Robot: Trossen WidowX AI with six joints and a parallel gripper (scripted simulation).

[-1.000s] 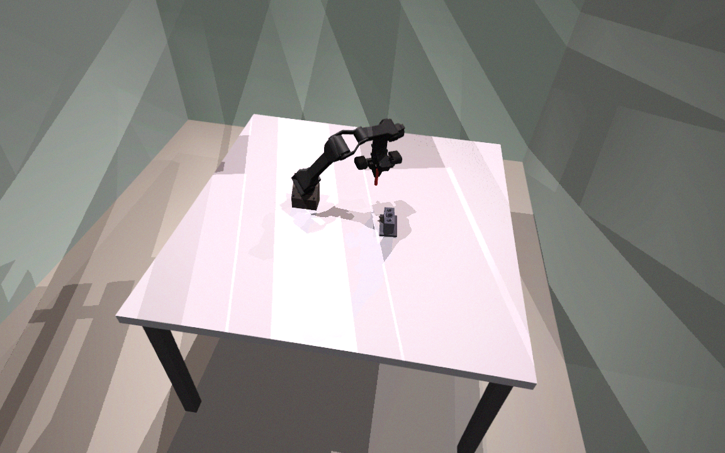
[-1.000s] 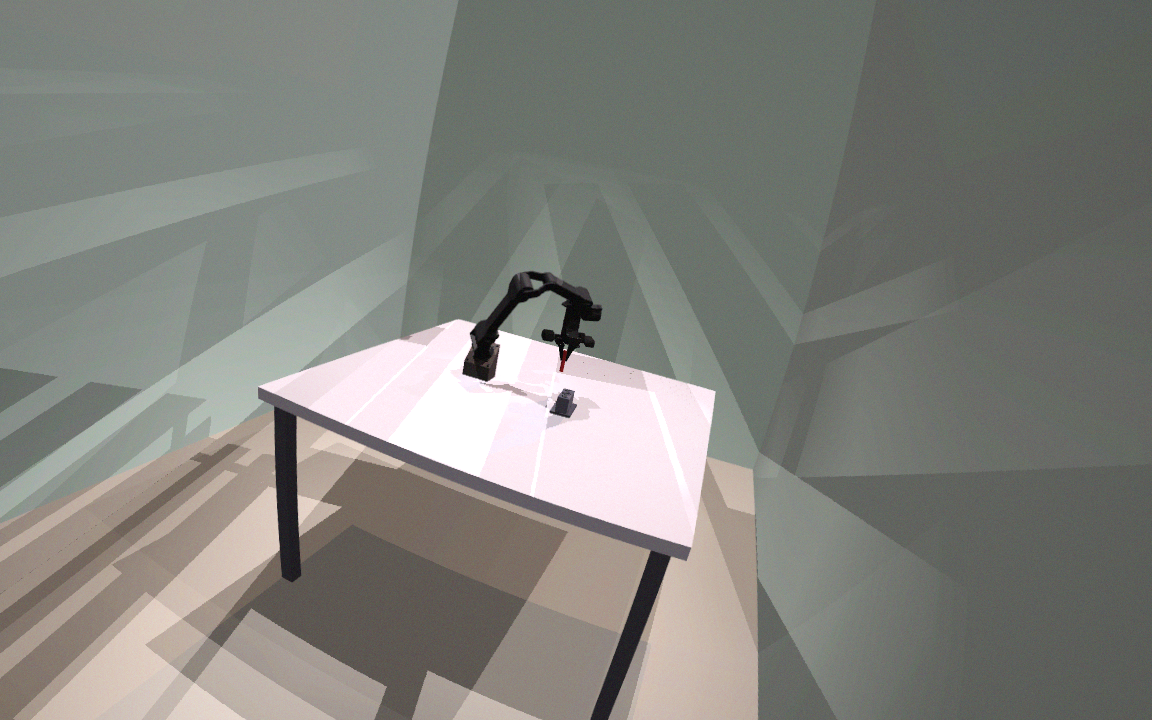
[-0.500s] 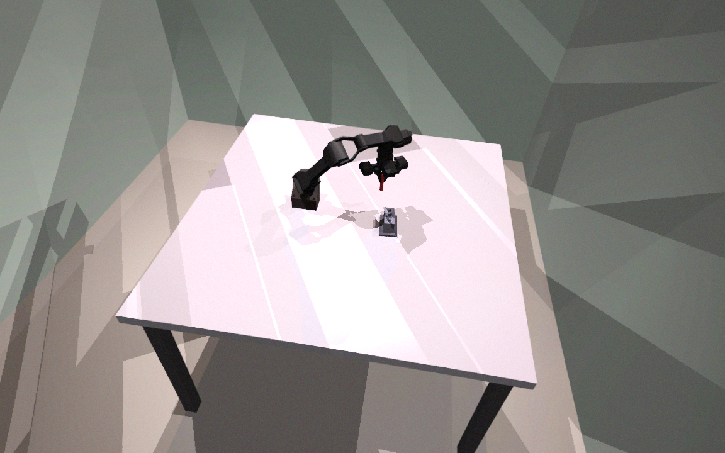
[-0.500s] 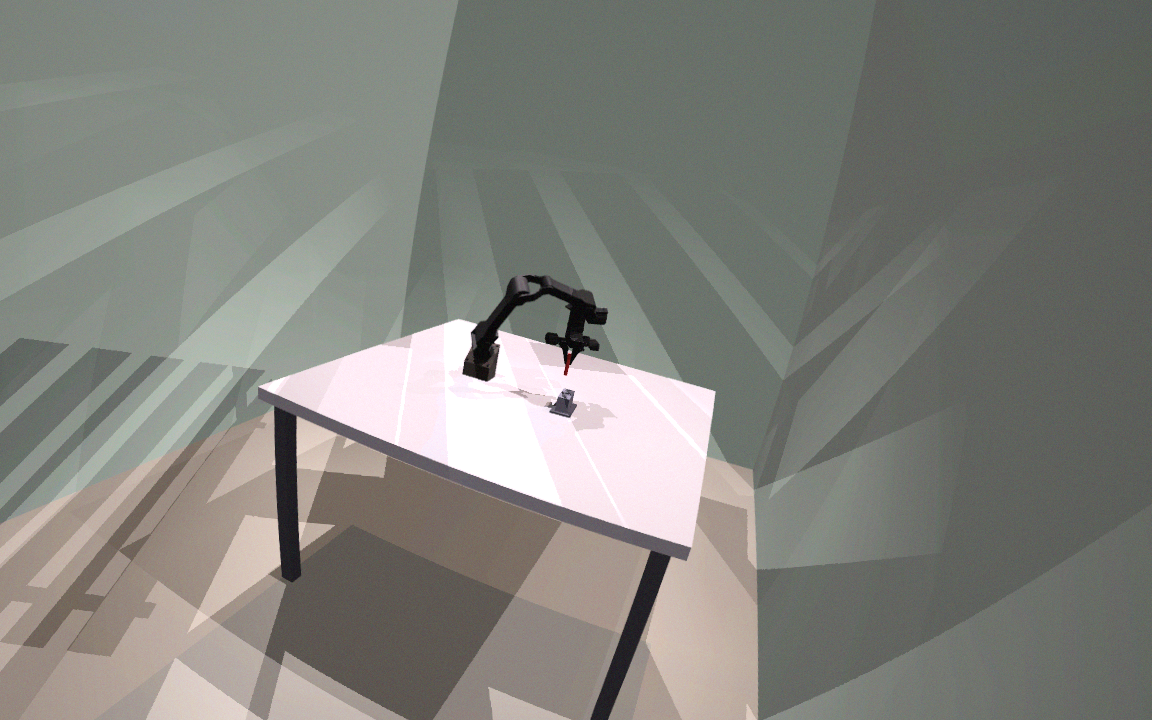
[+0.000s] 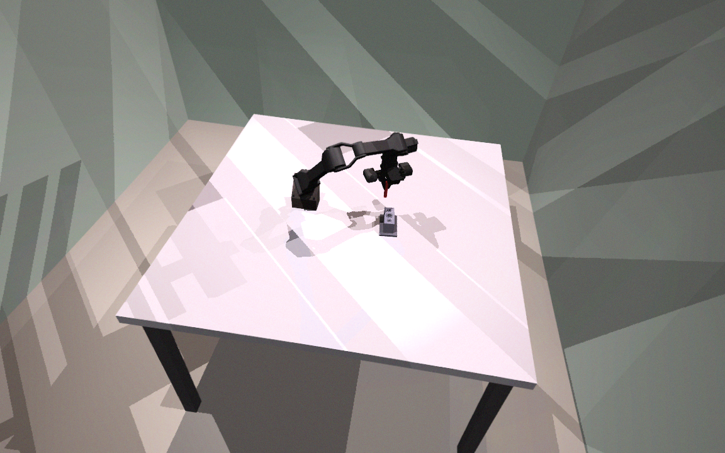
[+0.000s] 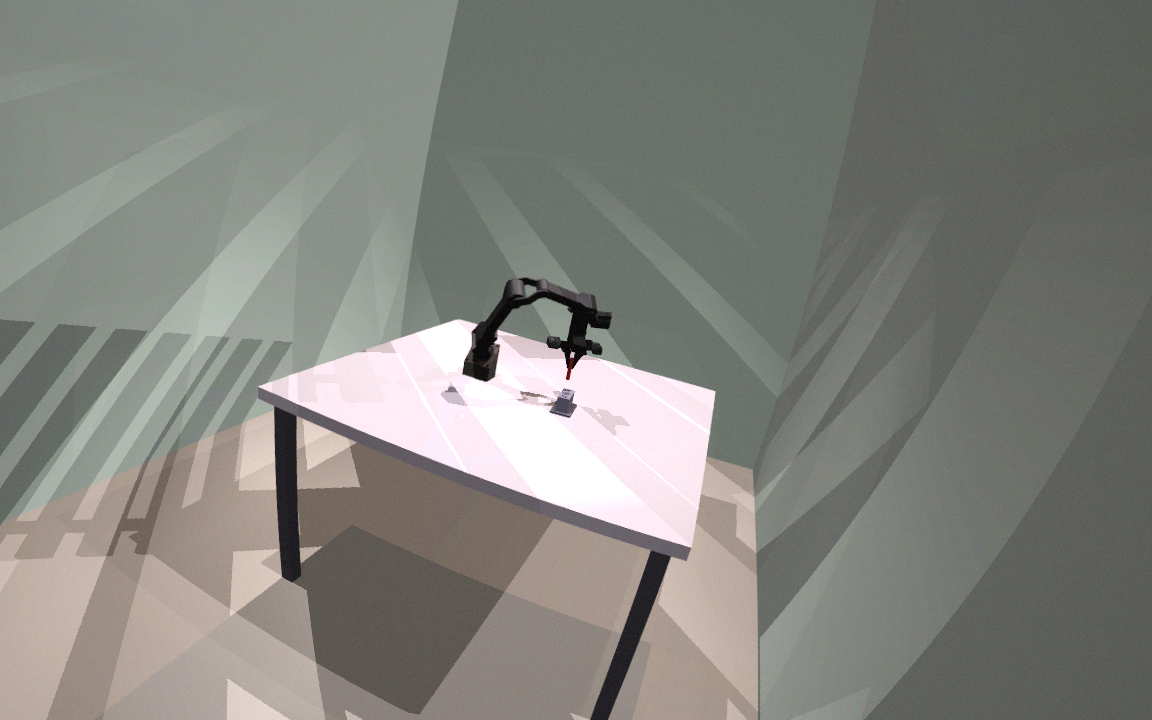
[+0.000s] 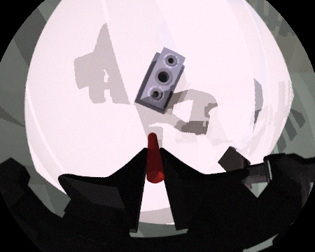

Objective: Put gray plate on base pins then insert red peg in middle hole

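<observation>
The gripper is shut on the red peg. It holds the peg in the air, roughly upright, with its lower end free below the fingertips. The gray plate appears to lie flat on top of the base. Its middle hole is open and empty, and the outer holes sit at the two pins. The peg is above and beside the plate, touching neither plate nor base. In the wrist view the plate is ahead of the peg's tip.
The white table carries the base and the arm. The arm's mount stands to the left of the base in the top and exterior views. Arm shadows fall around the base.
</observation>
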